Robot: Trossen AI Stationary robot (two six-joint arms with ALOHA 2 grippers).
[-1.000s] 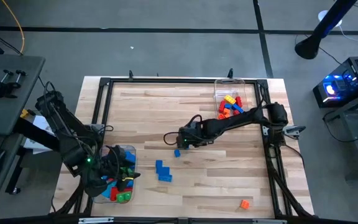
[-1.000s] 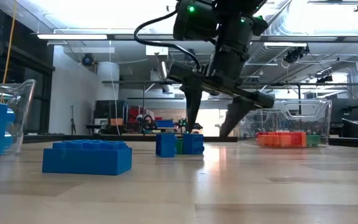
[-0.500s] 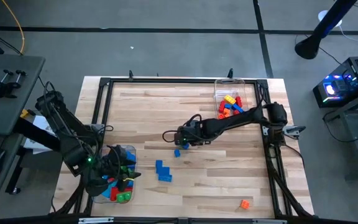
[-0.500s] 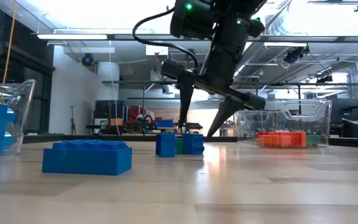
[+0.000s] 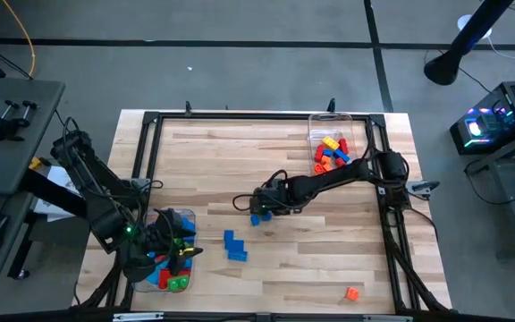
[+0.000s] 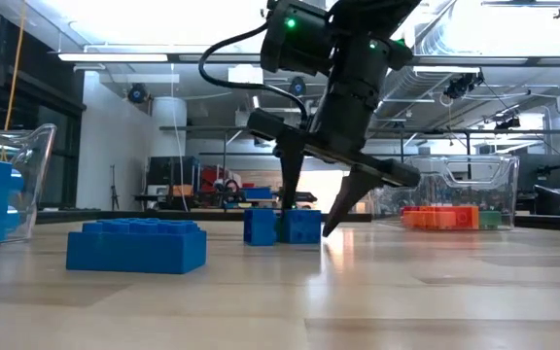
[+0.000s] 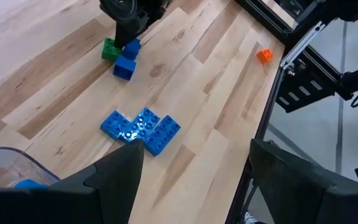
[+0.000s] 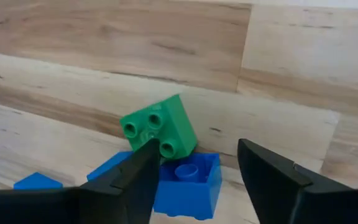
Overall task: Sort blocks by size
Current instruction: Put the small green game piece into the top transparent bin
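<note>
At mid-table, the right gripper [image 6: 311, 216] has dropped lower, fingers narrowed but open astride a small blue brick [image 8: 187, 182] touching a green brick [image 8: 158, 129]. Left gripper [image 5: 170, 253] waits open over the near-left tub [image 5: 186, 216] of mixed bricks; large blue bricks [image 5: 233, 245] lie between; the far tub [image 5: 315, 125] holds red, orange and yellow ones.

A robotics lab, by the look of it: bare ducts [image 6: 455, 39] and strip lights [image 6: 124, 56] run overhead. Beyond the wooden counter [image 5: 240, 152] stand cluttered benches [image 6: 212, 190], and a lit computer [image 5: 494, 125] sits on the grey floor [image 5: 240, 63].
</note>
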